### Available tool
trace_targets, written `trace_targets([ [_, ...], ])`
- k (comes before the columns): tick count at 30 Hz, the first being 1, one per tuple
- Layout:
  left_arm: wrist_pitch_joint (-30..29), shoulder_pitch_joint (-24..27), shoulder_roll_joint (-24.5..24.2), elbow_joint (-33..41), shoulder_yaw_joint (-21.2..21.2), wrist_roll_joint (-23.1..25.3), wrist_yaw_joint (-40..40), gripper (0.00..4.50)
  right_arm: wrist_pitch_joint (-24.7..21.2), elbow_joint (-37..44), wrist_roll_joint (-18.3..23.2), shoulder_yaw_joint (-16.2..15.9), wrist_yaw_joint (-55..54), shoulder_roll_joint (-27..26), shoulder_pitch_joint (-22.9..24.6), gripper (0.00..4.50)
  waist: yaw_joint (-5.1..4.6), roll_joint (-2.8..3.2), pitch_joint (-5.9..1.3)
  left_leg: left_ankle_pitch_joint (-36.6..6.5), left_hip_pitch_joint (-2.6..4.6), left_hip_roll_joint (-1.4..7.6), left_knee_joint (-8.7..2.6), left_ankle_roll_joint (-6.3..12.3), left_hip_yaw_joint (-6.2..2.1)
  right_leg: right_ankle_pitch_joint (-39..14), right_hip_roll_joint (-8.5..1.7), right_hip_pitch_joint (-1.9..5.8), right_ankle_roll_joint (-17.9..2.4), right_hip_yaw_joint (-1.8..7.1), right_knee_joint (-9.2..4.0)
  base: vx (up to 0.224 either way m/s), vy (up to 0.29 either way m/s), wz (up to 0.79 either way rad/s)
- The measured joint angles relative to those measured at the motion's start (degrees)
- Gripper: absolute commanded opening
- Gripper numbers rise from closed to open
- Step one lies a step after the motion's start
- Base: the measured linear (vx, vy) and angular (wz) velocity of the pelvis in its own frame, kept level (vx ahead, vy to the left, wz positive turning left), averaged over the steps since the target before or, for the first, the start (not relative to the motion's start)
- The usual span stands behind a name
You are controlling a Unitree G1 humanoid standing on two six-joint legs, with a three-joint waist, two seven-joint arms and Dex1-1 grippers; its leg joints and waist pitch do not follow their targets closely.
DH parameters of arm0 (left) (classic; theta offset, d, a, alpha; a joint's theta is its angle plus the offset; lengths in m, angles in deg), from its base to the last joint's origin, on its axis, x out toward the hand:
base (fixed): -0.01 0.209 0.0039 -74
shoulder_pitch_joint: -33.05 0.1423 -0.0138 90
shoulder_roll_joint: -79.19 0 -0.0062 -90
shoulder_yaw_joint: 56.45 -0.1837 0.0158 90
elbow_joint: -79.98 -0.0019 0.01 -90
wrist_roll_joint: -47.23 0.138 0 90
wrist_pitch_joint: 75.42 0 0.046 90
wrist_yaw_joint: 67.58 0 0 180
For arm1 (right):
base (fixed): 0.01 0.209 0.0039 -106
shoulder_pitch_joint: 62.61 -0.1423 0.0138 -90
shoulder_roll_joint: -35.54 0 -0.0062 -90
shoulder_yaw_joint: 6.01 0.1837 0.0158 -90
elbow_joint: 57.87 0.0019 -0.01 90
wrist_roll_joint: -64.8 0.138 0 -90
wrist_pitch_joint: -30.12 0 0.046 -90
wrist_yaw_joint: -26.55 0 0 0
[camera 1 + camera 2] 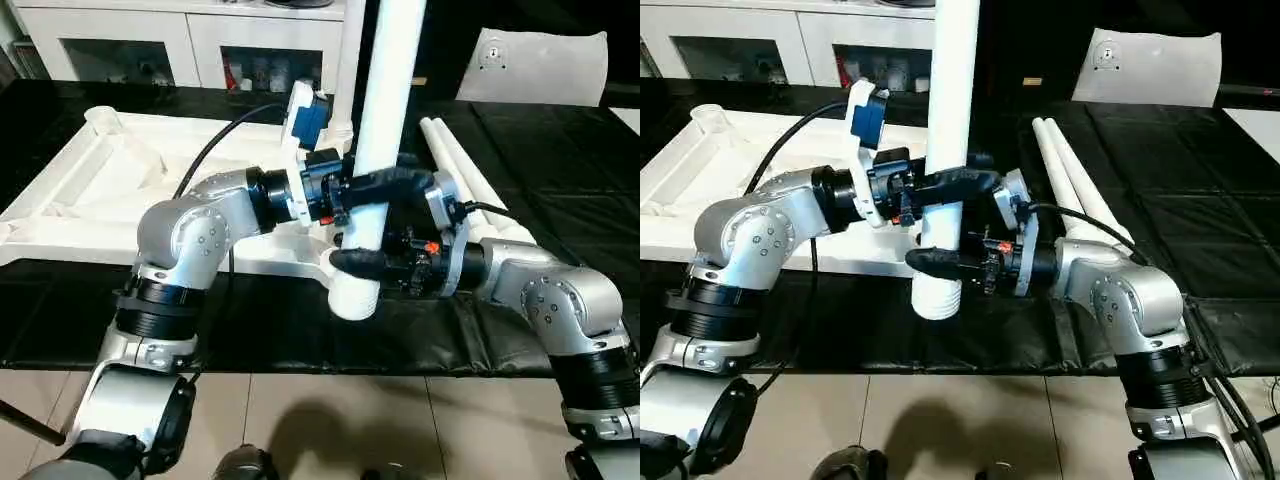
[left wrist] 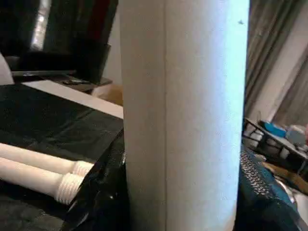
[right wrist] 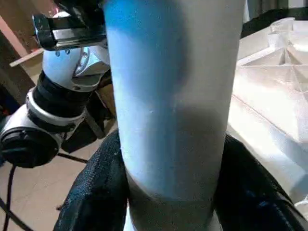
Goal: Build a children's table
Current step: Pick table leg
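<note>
Left gripper opens [image 1: 385, 182] above right [image 1: 350, 262], which clamps upright leg [image 1: 385, 90] beside tabletop [image 1: 110, 180]; next: seat threaded end in corner socket.

Upright tube leg [image 1: 385, 110] of smooth, matt white plastic with a ribbed threaded end, tabletop [image 1: 110, 180] of the same white plastic with moulded ribbing, forearms [image 1: 190, 235] of satin silver metal, black fingers [image 1: 395, 182] faintly textured, and work surface under a creased, slightly glossy black sheet [image 1: 560, 170]

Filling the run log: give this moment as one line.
leg: upright, threaded end down | left pincer: opening around leg | right pincer: shut on leg | tabletop: underside up
</note>
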Motion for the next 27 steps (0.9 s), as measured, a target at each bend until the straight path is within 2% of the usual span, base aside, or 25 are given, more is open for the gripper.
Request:
trace_targets([
  [3, 0.2, -0.4, 0.5, 0.7, 2.0, 0.0, -2.6, 2.95, -0.1, -0.1, -0.4, -0.4, -0.5, -0.7, 0.1, 1.91, -0.04, 0.0, 0.0, 0.0, 0.0, 0.0, 0.0, 0.0, 0.0, 0.0, 0.0, 0.0, 0.0, 0.0, 0.01, 0.0, 0.0, 0.0],
  [9, 1.1, -0.4, 1.0, 2.8, 4.0, 0.0, -7.2, 3.05, 0.1, -0.2, -1.1, -0.4, -1.6, -1.0, 0.1, 1.91, 0.04, -0.01, 0.0, 0.0, -0.01, 0.0, 0.0, 0.0, 0.0, 0.0, 0.0, 0.0, 0.0, 0.0, 0.0, 0.0, 0.0, 0.0],
  [11, 1.0, -0.3, 1.3, 2.9, 4.2, 0.1, -8.6, 2.79, 0.2, -0.4, -1.6, -0.4, -1.9, -1.0, 0.1, 1.91, 0.03, -0.01, -0.01, 0.0, -0.01, 0.0, 0.02, 0.0, 0.0, 0.0, 0.0, 0.01, 0.0, 0.0, 0.0, 0.0, 0.0, 0.0],
  [14, -0.1, -0.1, 1.9, 3.6, 4.7, -0.1, -9.9, 2.69, 0.5, -0.9, -1.9, -0.4, -2.5, -1.2, 0.1, 1.91, 0.0, -0.02, -0.01, 0.0, -0.01, 0.0, 0.04, 0.0, 0.0, 0.0, 0.0, 0.01, 0.0, 0.0, 0.0, 0.0, 0.0, 0.0],
  [17, -1.0, 0.2, 2.6, 4.1, 5.2, -0.4, -11.6, 2.3, 1.8, -1.6, -2.6, -0.4, -2.6, -1.5, 0.1, 1.91, 0.0, -0.02, -0.01, 0.0, 0.0, 0.0, 0.04, 0.0, 0.0, 0.0, 0.0, 0.01, 0.0, 0.0, 0.01, 0.0, 0.0, 0.0],
  [23, -2.5, 1.1, 3.1, 4.8, 6.2, -2.2, -13.7, 2.21, 2.7, -2.3, -3.9, -0.6, -2.7, -1.8, 0.1, 1.91, 0.02, -0.02, -0.01, 0.0, -0.01, 0.0, 0.05, 0.0, 0.0, 0.0, 0.0, 0.01, 0.0, 0.0, 0.01, 0.0, 0.0, 0.0],
  [27, -2.9, 1.3, 3.3, 5.0, 6.4, -2.3, -14.2, 1.89, 2.8, -2.4, -3.9, -0.6, -2.7, -1.9, 0.1, 1.91, 0.01, -0.02, -0.01, 0.0, -0.01, 0.0, 0.05, 0.01, 0.0, 0.0, 0.0, 0.01, 0.0, 0.0, 0.0, 0.0, 0.0, 0.0],
])
